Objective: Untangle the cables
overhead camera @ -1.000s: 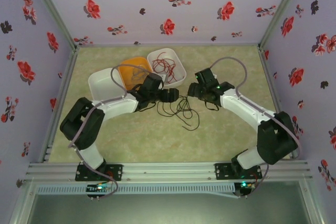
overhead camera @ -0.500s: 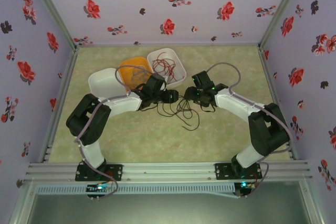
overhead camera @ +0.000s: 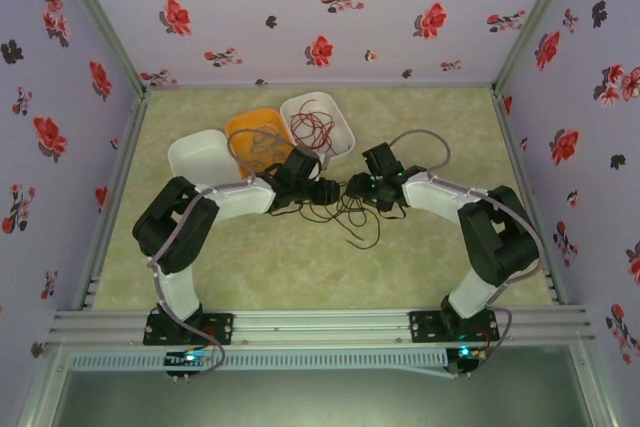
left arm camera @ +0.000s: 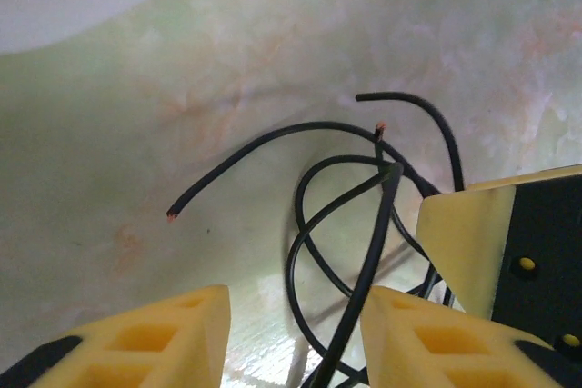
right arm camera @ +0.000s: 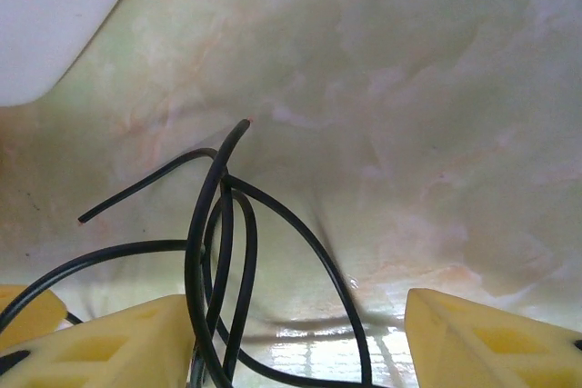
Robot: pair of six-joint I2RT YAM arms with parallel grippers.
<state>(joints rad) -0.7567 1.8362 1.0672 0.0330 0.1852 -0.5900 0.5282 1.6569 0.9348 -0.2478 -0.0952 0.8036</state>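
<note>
Both arms have closed in on the black cables (overhead camera: 352, 217) lying in the middle of the surface (overhead camera: 260, 267). The left end effector (left arm camera: 293, 320) has narrowed around one strand but does not pinch it yet. The right end effector (right arm camera: 298, 320) stands wide, with loops at one finger. A pull-apart looks near.

Robot lab test cell. Lilac flower-print fabric wall panels (overhead camera: 300, 7) at 9, 12, 3 o'clock. Silver aluminium extrusion rail (overhead camera: 320, 325) at 6 o'clock, black-and-white left arm (overhead camera: 180, 237) and right arm (overhead camera: 495, 242) bolted on. Pale green marbled tabletop (overhead camera: 300, 267) at centre.
</note>
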